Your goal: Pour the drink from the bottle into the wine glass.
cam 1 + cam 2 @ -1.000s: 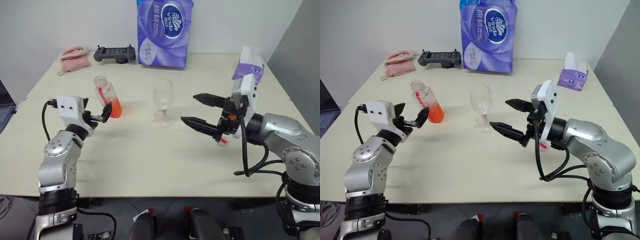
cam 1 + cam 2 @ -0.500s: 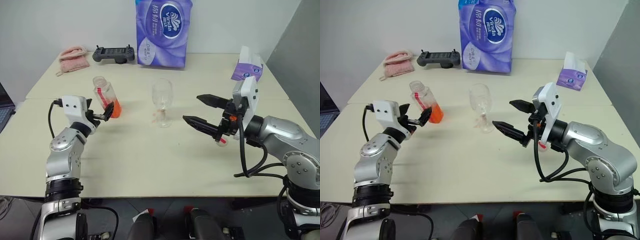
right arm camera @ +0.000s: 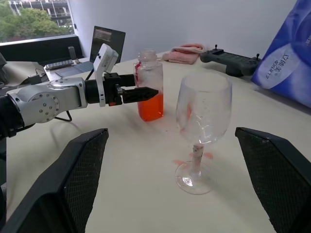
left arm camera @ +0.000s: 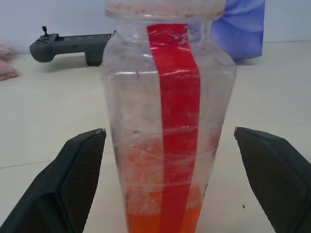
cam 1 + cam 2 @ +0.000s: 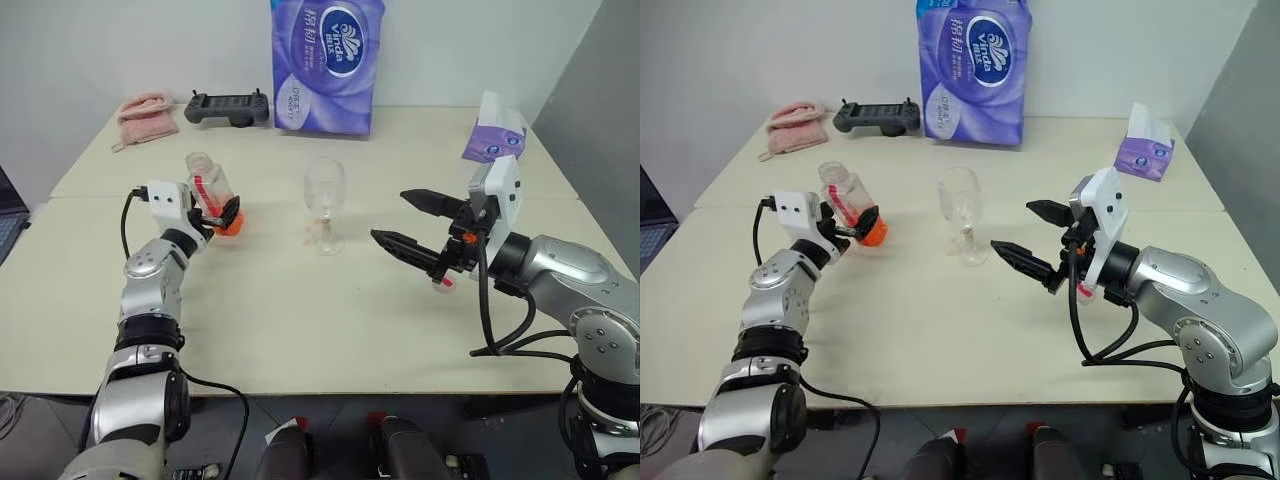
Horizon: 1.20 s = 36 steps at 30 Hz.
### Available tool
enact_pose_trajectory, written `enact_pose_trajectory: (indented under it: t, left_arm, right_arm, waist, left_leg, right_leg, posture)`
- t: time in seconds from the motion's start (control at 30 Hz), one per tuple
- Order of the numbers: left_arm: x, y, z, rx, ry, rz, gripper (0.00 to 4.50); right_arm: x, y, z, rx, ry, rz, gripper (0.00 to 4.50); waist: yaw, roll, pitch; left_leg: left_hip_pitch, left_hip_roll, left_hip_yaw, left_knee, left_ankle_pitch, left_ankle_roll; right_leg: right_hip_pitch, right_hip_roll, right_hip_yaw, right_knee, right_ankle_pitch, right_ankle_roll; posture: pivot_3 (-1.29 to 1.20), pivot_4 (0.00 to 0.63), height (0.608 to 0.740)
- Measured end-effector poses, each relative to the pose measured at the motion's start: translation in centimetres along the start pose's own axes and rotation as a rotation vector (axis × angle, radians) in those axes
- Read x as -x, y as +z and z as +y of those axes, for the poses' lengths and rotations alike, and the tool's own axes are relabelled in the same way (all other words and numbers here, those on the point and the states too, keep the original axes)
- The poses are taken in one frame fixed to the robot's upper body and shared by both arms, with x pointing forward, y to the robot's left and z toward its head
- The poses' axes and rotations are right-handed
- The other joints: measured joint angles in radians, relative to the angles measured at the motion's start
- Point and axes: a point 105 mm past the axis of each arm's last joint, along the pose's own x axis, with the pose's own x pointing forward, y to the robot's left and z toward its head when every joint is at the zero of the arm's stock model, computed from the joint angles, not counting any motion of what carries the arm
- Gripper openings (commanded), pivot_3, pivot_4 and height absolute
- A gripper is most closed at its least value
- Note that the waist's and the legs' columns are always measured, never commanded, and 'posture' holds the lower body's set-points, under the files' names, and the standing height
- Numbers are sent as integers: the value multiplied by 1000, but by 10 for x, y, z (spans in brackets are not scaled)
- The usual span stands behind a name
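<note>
Bottle (image 4: 167,121) stands between open left tool (image 4: 167,184) fingers (image 4: 73,179)

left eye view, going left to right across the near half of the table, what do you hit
left gripper → bottle → wine glass → right gripper

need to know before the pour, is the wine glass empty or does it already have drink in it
Empty: the wine glass stands upright with a clear bowl, only reddish smears on it. The drink sits low in the bottle.
</note>
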Motion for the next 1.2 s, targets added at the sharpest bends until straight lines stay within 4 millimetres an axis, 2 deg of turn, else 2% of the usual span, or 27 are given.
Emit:
enact_pose_trajectory:
  t: [0.1, 0.3, 0.37, 0.57, 0.67, 0.73, 0.8, 0.93, 1.2]
  left_arm:
    - [-2, -4, 1, 0, 4, 4, 3946]
    - [-1, -10, 4, -9, 18, 10, 2022]
    - [-1, -11, 5, -10, 21, 10, 1686]
    - [-2, -11, 5, -27, 26, 9, 1681]
    - [-8, -5, -2, -89, -10, 22, 1681]
    - [-16, 6, -10, -138, -45, 9, 1681]
    - [-25, 26, -23, -218, -103, -27, 1681]
    - [-32, 65, -39, -387, -189, -109, 1681]
    - [-29, 85, -59, -647, -344, -109, 1681]
  right_arm:
    - [0, 0, -1, 2, -9, 3, 4500]
    - [1, -1, -2, 2, -20, 5, 4500]
    - [1, -1, -2, 2, -20, 4, 4500]
    - [1, 1, -2, 10, -28, -5, 4500]
    - [1, 6, -7, 52, -67, -36, 4500]
    - [-1, 13, -12, 78, -92, -72, 4500]
    - [-6, 21, -15, 104, -109, -113, 4500]
    - [-12, 18, -18, 109, -117, -123, 4500]
    - [-17, 17, -12, 97, -74, -168, 4500]
  waist:
    - [0, 0, 0]
    - [0, 0, 0]
    - [0, 0, 0]
    - [0, 0, 0]
    - [0, 0, 0]
    - [0, -2, 1]
    - [0, -2, 1]
    - [0, -2, 1]
    - [-3, -2, 1]
  left_leg:
    - [0, 0, 0, 0, 0, 0]
    - [0, 0, 0, 0, 0, 0]
    - [0, 0, 0, 0, 0, 0]
    - [0, 0, 0, 0, 0, 0]
    - [0, 0, -1, 0, 0, 0]
    - [-1, -1, -1, 1, 0, 0]
    - [-2, -1, -2, 1, 0, 0]
    - [-2, -1, -1, 0, 0, 0]
    - [-3, 0, -1, 0, 0, 0]
  right_leg:
    - [0, 0, 0, 0, 0, 0]
    - [0, 0, 0, 0, 0, 0]
    - [0, 0, 0, 0, 0, 0]
    - [0, 0, 0, 0, 0, 0]
    - [0, 0, -1, 1, 0, 0]
    - [0, 1, -2, 1, 0, 0]
    - [-1, 1, -5, 0, 0, 0]
    - [-1, 1, -5, 0, 0, 1]
    - [-3, 1, -5, 1, 0, 1]
  posture:
    - [0, 150, 740]
    - [0, 150, 740]
    - [0, 150, 740]
    - [0, 150, 740]
    - [0, 150, 740]
    - [0, 150, 740]
    - [0, 150, 740]
    - [0, 150, 740]
    - [0, 150, 740]
